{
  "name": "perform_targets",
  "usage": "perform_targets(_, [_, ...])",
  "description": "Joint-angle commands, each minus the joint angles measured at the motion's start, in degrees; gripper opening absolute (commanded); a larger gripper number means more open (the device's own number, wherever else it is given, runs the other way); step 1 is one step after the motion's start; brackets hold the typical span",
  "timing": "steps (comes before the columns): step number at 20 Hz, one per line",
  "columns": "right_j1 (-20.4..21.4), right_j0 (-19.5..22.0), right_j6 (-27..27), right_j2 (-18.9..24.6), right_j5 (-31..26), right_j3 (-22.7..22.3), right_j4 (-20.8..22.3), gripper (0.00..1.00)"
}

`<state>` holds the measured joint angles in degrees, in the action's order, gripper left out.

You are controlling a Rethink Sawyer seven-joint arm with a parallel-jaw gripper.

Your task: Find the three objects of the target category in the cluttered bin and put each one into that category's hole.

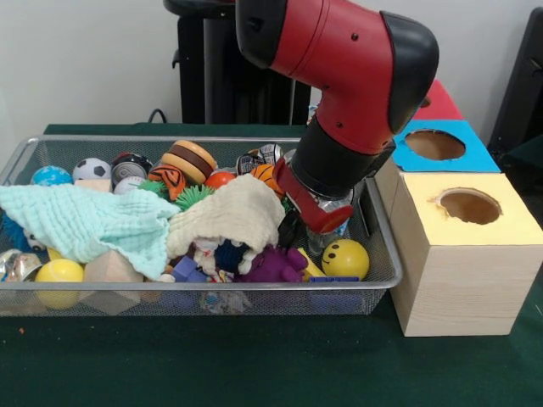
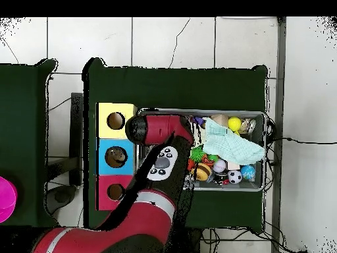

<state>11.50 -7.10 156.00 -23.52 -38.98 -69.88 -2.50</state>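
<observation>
Red arm (image 1: 356, 76) down in bin (image 1: 373, 212) by yellow ball (image 1: 345, 259); gripper (image 1: 318, 222) grip state can't tell, beside yellow box (image 1: 462, 271)

Red and black arm (image 1: 339, 76) seen entering from top of front view, bent at bulky elbow joint, lower link angled down and to left. Black wrist section ended by red end cap at low point of arm. Gripper (image 1: 316, 222) hidden beneath wrist; finger state not resolved. In overhead view, arm (image 2: 141, 191) seen reaching up from bottom edge, red link turned left at top.
</observation>
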Motion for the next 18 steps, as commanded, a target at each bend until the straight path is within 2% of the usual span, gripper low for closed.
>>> perform_targets(1, [0.37, -0.41, 1.71, 5.77, 0.64, -4.22, 0.48, 0.0])
perform_targets(12, [-4.89, -3.28, 6.82, 3.87, 7.56, -1.95, 0.71, 0.0])
perform_targets(18, [-6.17, -3.67, 6.6, 3.2, 9.18, -1.4, 0.2, 0.0])
